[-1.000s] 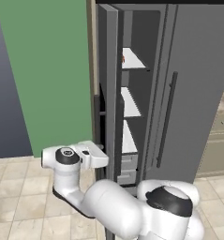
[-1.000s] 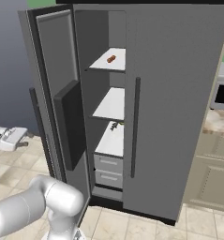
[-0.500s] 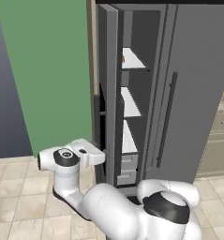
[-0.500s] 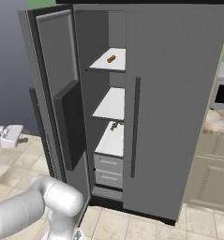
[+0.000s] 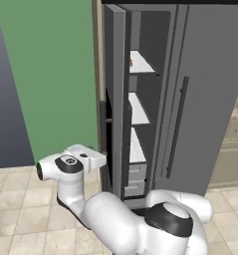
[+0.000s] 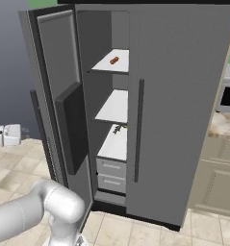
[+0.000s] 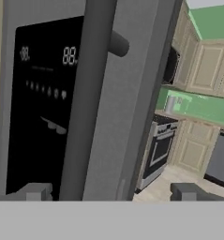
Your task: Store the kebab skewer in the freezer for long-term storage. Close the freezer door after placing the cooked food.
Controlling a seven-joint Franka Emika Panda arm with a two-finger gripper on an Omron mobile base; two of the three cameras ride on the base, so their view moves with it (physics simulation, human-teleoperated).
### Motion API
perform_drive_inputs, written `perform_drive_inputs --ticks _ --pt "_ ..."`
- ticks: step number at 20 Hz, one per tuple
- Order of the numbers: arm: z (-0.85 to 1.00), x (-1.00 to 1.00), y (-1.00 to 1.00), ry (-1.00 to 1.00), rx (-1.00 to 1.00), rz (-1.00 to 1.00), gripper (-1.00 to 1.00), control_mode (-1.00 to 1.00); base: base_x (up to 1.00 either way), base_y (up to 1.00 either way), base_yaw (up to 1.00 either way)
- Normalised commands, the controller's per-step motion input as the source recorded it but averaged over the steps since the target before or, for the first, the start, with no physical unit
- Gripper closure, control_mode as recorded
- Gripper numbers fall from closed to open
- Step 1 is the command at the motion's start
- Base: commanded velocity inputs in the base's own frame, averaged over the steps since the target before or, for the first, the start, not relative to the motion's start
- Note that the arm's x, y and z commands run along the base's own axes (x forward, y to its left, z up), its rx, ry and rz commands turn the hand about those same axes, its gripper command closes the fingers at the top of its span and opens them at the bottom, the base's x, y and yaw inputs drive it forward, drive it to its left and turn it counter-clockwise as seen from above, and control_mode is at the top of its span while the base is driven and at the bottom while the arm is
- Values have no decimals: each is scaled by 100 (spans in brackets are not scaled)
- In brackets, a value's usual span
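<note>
The freezer point(image 6: 111, 105) stands open, and the kebab skewer point(image 6: 114, 60) lies on its top white shelf, a small orange-brown speck point(image 5: 131, 62) from the left. The freezer door point(image 6: 54, 96) is swung out to the left. Its outer face fills the hand view, with the black dispenser panel point(image 7: 38, 108) and the dark vertical bar handle point(image 7: 87, 103). My gripper point(image 7: 112, 192) is open just outside that face, and the bar handle rises between the fingertips point(image 7: 36, 191), nearer the left one. The white hand point(image 5: 88, 159) sits beside the door's edge, and it also appears low on the left point(image 6: 6, 135).
The plain right fridge door point(image 6: 184, 96) is shut, with its own dark handle point(image 6: 139, 129). A small green item point(image 6: 117, 129) lies on the third shelf above two grey drawers point(image 6: 111, 175). Beige cabinets and a counter point(image 6: 222, 158) stand to the right; a green wall point(image 5: 51, 74) is on the left.
My hand has drifted slightly left beside the door's outer face. The door and the skewer have stayed put.
</note>
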Motion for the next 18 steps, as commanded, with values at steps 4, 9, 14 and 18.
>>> perform_drive_inputs --ticks 4,9,14,18 --pt "-6 27 0 0 0 0 -100 -100 0 0 0" --pt "-8 33 0 0 0 0 -100 -100 0 0 0" --pt "-9 41 0 2 0 0 -100 -100 0 0 0" --pt "-2 36 0 3 0 0 -100 -100 0 0 0"
